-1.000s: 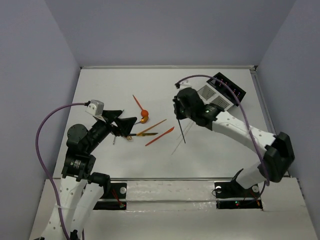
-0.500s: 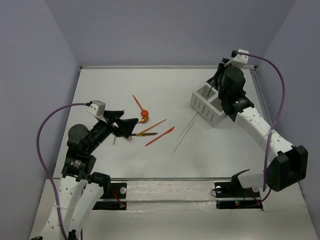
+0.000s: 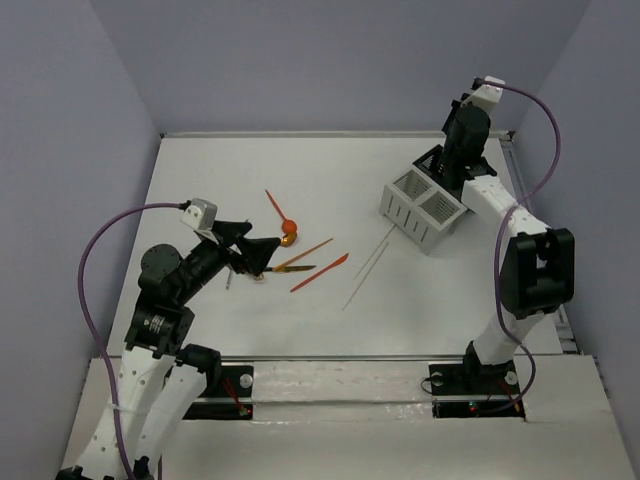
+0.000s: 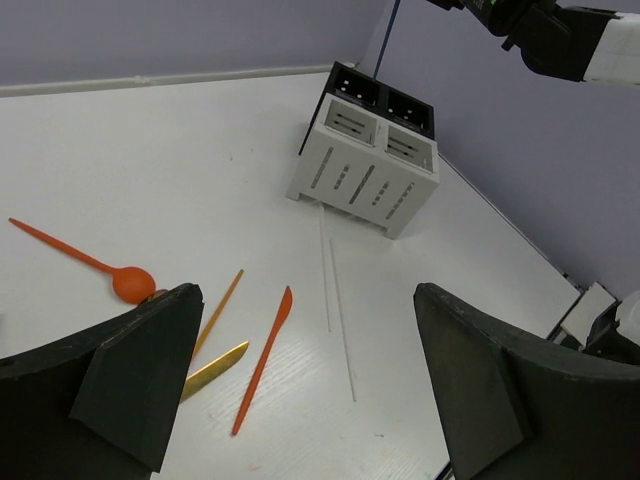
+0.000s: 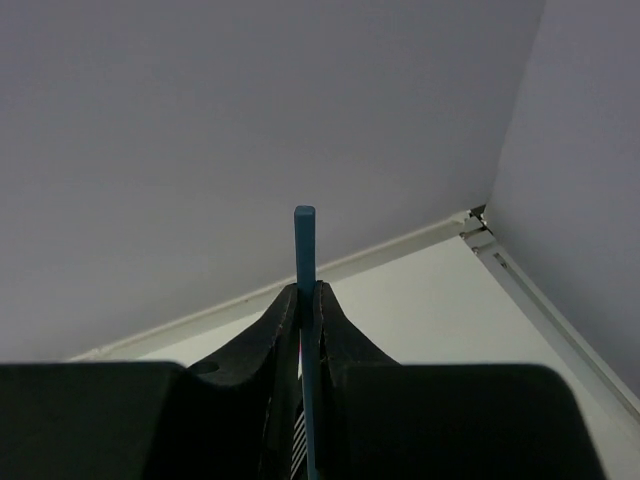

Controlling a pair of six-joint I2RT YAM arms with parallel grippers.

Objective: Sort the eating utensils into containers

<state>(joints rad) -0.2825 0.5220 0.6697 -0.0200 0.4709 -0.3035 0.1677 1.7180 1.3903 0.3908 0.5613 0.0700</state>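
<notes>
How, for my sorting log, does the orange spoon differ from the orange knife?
The orange spoon ends in a round bowl; the orange knife ends in a flat, tapered blade. Seen from above, the spoon lies farther back than the knife, and they slant opposite ways. Both are thin, orange, flat on the table, outside the containers.

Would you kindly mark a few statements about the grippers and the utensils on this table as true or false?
1. The right gripper is shut on a thin dark stick. True.
2. The left gripper is shut. False: its jaws stand wide open.
3. Two thin white sticks lie on the table near the white caddy. True.
4. The orange spoon lies in the white caddy. False: it lies on the table.
</notes>
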